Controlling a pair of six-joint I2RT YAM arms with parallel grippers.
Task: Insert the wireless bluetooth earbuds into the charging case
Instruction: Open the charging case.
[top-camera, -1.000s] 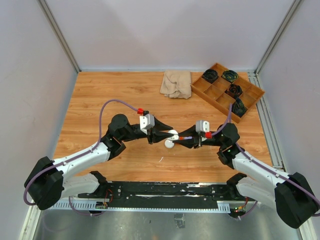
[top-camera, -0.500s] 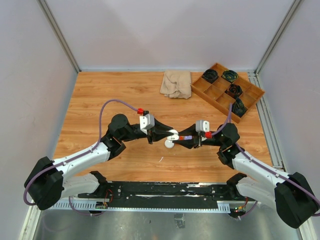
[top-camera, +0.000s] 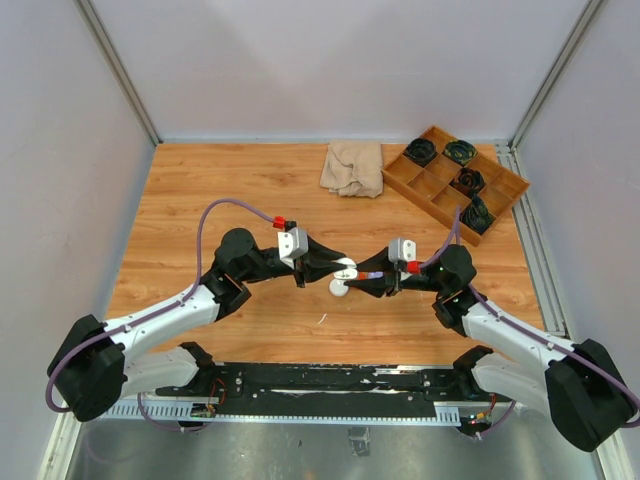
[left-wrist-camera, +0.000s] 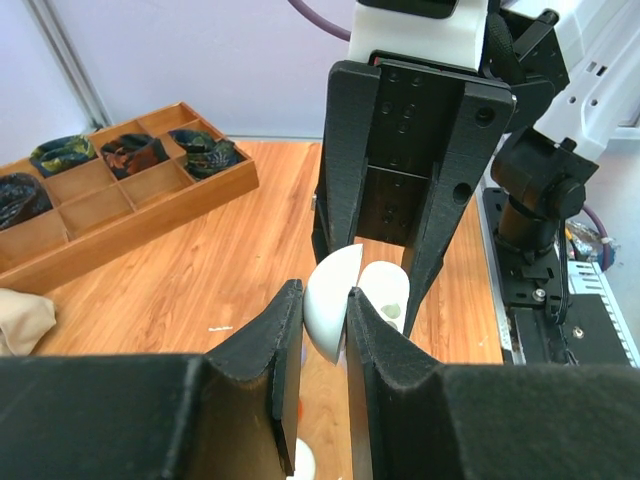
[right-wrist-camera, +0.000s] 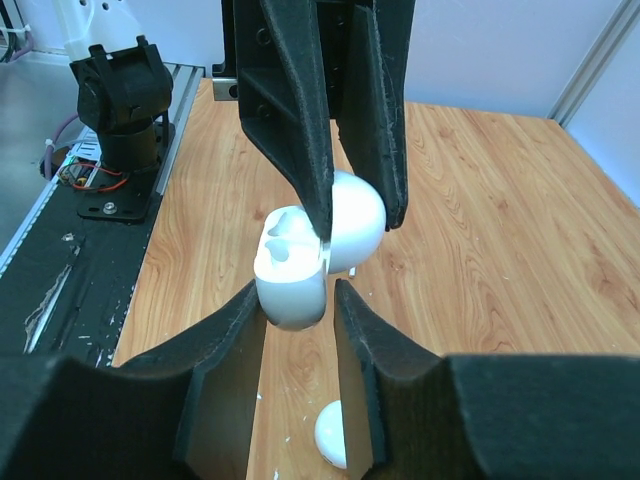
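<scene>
- The left gripper has its fingers clamped on the raised lid of an open white charging case. One dark finger presses on each face of the lid.
- The right gripper faces it from the opposite side. Its fingers are closed in on the case's base, one against each side.
- The case hangs above the table, held between the two grippers at the middle of the overhead view.
- The base's top face shows moulded hollows. Whether any earbuds sit in them cannot be told.
- A white rounded piece lies on the wood just below the held case.
- A tiny white speck lies a little lower in the overhead view, too small to identify.
- Both arms reach in from the bottom corners and meet at the centre.
- A crumpled beige cloth lies at upper centre.
- A wooden compartment tray sits at the upper right, with dark bundled items in several compartments.
</scene>
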